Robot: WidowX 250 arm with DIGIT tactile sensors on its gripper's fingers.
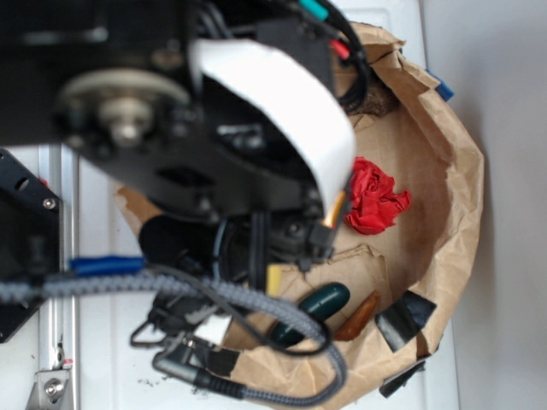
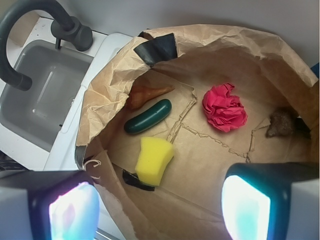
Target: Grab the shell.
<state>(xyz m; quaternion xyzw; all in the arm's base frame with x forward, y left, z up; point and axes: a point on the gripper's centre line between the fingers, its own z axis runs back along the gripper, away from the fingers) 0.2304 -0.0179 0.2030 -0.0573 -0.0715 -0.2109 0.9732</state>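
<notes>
Paper-bag floor: shell lies at eleven o'clock from the open, empty gripper, long axis pointing two o'clock.

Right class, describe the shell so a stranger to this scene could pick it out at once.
Find the crumpled brown paper bag beside the grey sink. On its floor, at the sink-side wall under a patch of black tape, the shell lies alongside a dark green pod. It is the slimmer, orange-brown, glossy piece tapering to a point, unlike the green pod or yellow sponge.
</notes>
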